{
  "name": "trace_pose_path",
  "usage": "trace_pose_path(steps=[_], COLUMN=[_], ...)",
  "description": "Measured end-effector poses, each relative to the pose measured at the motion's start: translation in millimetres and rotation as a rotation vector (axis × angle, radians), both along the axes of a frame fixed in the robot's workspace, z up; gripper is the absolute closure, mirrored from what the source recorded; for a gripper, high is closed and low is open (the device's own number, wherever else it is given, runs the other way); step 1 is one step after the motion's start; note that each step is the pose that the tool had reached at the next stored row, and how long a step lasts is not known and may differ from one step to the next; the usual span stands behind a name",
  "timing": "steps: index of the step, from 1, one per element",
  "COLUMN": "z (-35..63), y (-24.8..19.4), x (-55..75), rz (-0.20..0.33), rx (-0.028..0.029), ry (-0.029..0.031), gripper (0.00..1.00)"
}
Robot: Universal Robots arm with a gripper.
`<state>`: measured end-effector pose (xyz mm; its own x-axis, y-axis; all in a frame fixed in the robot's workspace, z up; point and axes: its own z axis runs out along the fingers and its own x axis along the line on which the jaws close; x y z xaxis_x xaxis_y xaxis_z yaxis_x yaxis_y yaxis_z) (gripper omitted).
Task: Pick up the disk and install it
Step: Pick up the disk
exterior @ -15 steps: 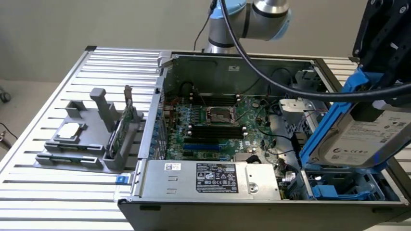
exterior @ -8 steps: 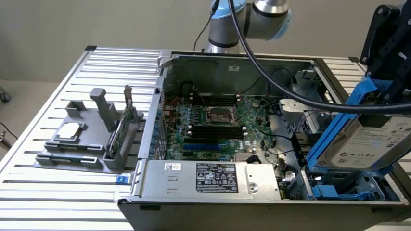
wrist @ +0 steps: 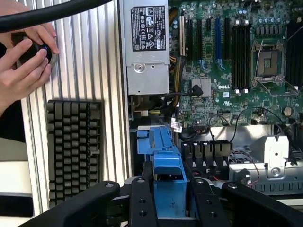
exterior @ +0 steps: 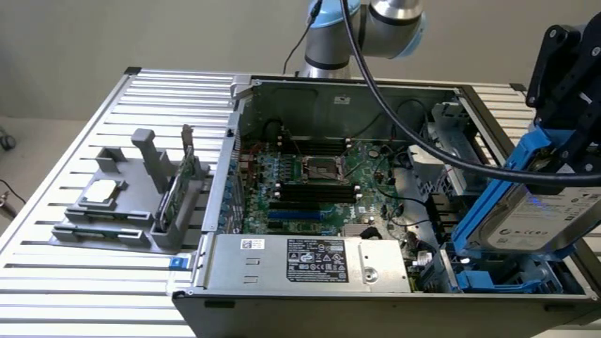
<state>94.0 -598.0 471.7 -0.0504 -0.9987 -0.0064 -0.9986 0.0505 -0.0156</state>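
The disk (exterior: 542,220), a silver-grey drive with a white label in a bright blue carrier (exterior: 522,167), hangs tilted over the front corner of the open computer case at the exterior view's right. My gripper (exterior: 568,165) is shut on its upper end. In the wrist view my black fingers (wrist: 143,204) clamp both sides of the blue carrier (wrist: 166,165), with my gripper (wrist: 171,208) above the drive bay. Bare blue brackets (exterior: 490,282) lie in the bay just under the disk's lower end.
The case holds a motherboard (exterior: 319,176) and a silver power supply (exterior: 305,260). A grey fixture (exterior: 122,211) with a small silver chip (exterior: 101,191) stands at the exterior view's left. A keyboard (wrist: 75,151) lies by the case. A person's hands (wrist: 23,64) hold a black device.
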Motion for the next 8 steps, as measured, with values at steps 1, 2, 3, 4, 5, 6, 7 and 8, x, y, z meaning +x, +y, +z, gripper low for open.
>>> trace_pose_path(steps=[1,2,3,4,5,6,7,8], z=[-1.7,-3.4,-4.8,-6.2,-7.5,-8.7,-9.8,-10.9], y=[0.0,-0.1,0.0,-0.1,-0.1,-0.1,0.0,0.0], x=[1.2,2.4,3.5,4.6,5.9,7.1,8.2,9.1], rz=[0.002,0.004,0.005,0.007,0.008,0.010,0.011,0.013], rx=[0.0000,0.0002,0.0002,0.0003,0.0004,0.0004,0.0002,0.0003], ry=[-0.0003,-0.0006,-0.0009,-0.0012,-0.0015,-0.0017,-0.0020,-0.0023], gripper=[0.67,0.67,0.67,0.67,0.67,0.67,0.67,0.67])
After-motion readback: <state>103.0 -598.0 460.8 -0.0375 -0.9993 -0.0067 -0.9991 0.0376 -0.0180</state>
